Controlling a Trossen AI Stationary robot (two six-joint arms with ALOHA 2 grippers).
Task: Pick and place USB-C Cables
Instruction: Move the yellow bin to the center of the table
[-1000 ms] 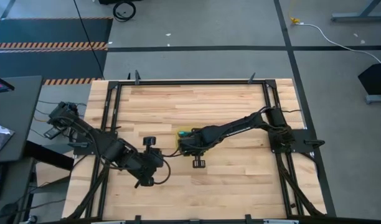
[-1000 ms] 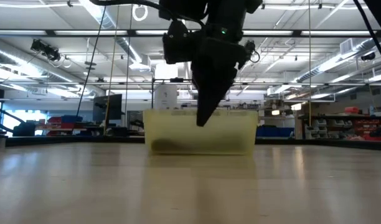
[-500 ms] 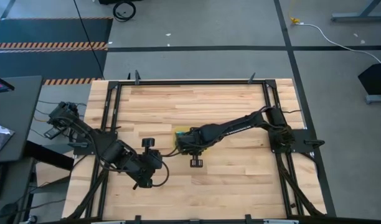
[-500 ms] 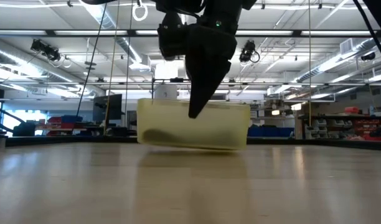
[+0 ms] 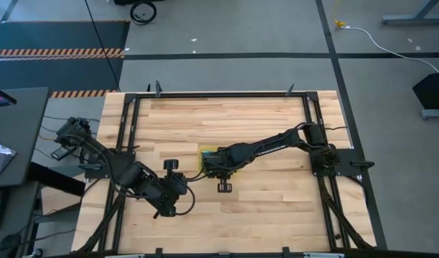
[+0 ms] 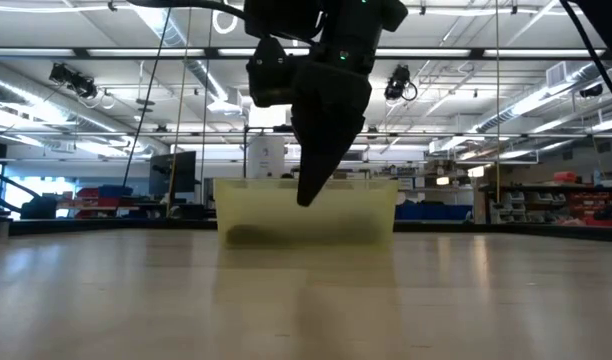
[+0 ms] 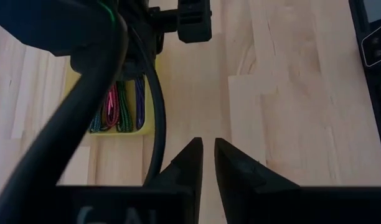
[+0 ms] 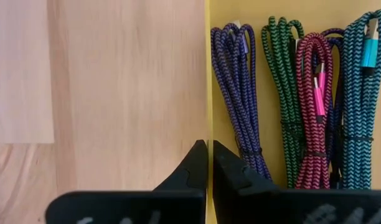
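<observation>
USB-C cables (image 8: pixel 290 99) lie bundled inside the yellow tray (image 8: pixel 253 12) at mid-table (image 5: pixel 277 201). Right tool (image 8: pixel 210 149) pinches the tray's wall; left tool (image 7: pixel 207 149), lower left, is nearly clenched, empty.

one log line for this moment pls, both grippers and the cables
right gripper: shut on yellow tray wall | USB-C cables: bundled inside tray | left gripper: nearly shut, empty, over bare table

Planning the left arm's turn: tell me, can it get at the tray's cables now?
Probably not: the right gripper, shut on the tray wall, and its arm cover the cables. The left gripper waits beside.
</observation>
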